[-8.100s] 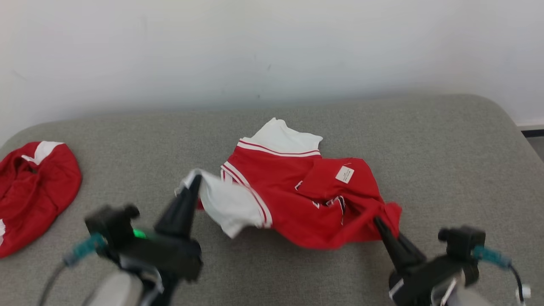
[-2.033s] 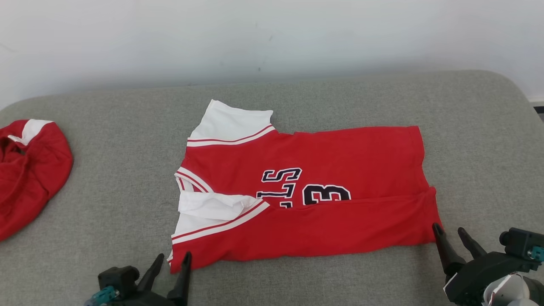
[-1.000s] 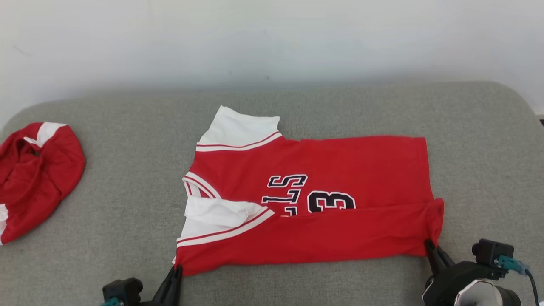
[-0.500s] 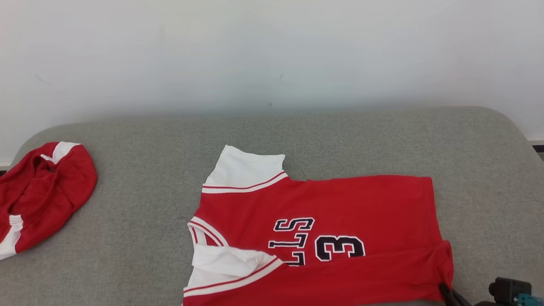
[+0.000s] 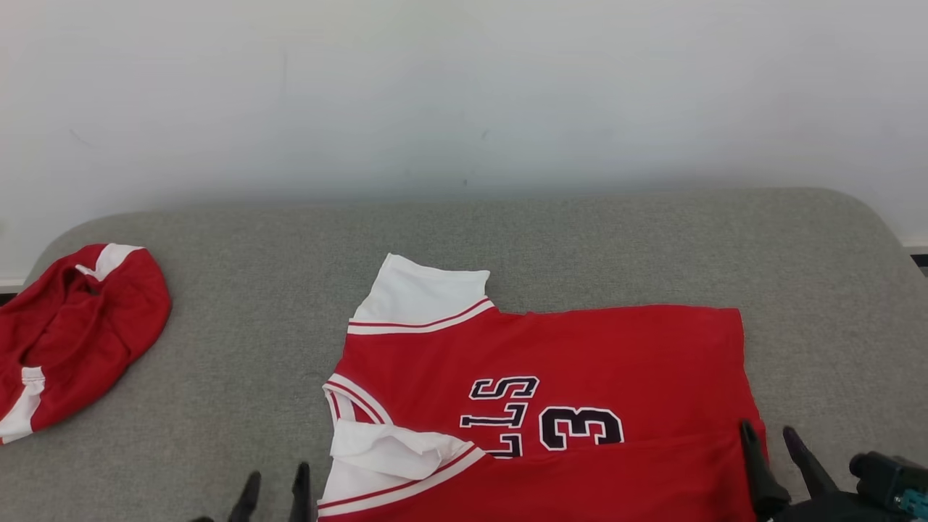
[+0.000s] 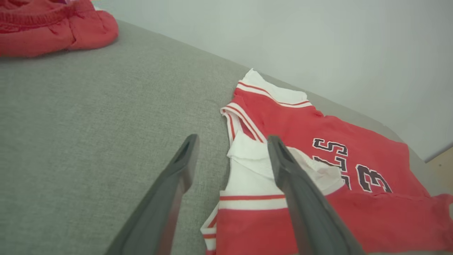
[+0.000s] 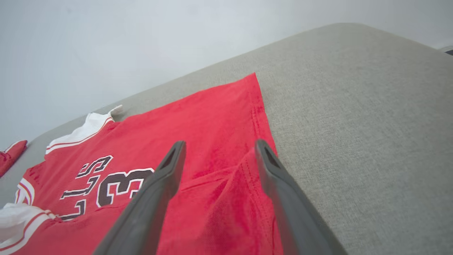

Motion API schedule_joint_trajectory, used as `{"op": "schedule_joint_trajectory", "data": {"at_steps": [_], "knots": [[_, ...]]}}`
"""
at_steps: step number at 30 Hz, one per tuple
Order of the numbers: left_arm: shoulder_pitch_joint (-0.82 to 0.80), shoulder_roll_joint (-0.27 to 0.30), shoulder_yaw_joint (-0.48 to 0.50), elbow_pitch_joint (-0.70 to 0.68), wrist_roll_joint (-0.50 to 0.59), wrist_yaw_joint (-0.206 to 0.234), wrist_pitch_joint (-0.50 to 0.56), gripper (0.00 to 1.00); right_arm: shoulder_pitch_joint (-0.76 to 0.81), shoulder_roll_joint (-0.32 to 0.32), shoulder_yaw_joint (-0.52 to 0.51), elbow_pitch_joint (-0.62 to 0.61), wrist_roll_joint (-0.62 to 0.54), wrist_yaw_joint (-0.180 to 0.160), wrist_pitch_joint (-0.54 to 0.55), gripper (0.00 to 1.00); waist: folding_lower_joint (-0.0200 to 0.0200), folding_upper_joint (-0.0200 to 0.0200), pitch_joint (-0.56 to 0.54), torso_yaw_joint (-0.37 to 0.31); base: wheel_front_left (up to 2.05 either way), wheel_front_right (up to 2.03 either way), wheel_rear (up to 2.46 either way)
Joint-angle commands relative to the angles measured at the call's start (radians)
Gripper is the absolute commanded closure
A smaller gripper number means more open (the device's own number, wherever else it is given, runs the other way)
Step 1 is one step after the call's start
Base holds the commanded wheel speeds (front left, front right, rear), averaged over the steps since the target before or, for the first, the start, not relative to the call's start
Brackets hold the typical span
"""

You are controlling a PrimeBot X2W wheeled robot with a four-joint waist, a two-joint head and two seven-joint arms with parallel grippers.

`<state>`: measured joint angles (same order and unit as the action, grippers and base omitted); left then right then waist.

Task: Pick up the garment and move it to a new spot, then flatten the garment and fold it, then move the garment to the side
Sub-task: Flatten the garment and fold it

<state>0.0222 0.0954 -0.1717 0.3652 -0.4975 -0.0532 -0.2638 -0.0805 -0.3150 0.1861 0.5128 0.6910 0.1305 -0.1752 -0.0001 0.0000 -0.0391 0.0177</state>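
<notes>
The left hand [image 6: 232,143] is spread wide, and so is the right hand [image 7: 219,145]. A second ago both were pinching the near edge of the red shirt [image 5: 580,362]. Now they have let go, and neither hand holds anything.

The red shirt lies flat on the grey surface [image 5: 239,290], just in front of the two hands. The left hand is by the white sleeve [image 6: 254,170] at the neck end. The right hand is by the bottom corner at the other end. The strip of shirt closest to the hands is folded over onto the rest. It covers the bottom of the letters and the number.

I think this means the first fold is done, because the strip stays put with no hand on it. The shirt looks smooth enough. More folds are still to come, and then the move to the side.

It is hard to see if the right hand's fingers [image 7: 166,166] touch the cloth or hang just over it.

Another red cloth [image 5: 80,326] sits far off to the left hand's left, well apart from the shirt.
</notes>
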Motion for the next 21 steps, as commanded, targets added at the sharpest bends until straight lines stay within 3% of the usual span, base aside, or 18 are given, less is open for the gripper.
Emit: {"op": "schedule_joint_trajectory", "data": {"at_steps": [1,12,21], "knots": [[-0.011,-0.005,0.029,-0.043,0.028,0.003,-0.001,0.0,0.01,0.024,-0.018,-0.042,-0.027,0.001,-0.022,0.0,0.0001,0.0,-0.002,-0.007,0.0,0.0,0.0],[-0.024,0.037,0.083,-0.215,0.256,0.025,-0.001,0.0,0.061,0.093,-0.103,-0.29,-0.281,0.001,-0.083,0.0,0.0001,0.0,-0.015,-0.02,0.0,0.0,0.0],[0.048,0.078,0.114,-0.293,0.295,0.011,-0.001,0.0,0.174,0.14,-0.148,-0.451,-0.405,0.001,-0.089,0.0,0.0001,0.0,-0.03,-0.013,0.0,0.0,0.0]]}}
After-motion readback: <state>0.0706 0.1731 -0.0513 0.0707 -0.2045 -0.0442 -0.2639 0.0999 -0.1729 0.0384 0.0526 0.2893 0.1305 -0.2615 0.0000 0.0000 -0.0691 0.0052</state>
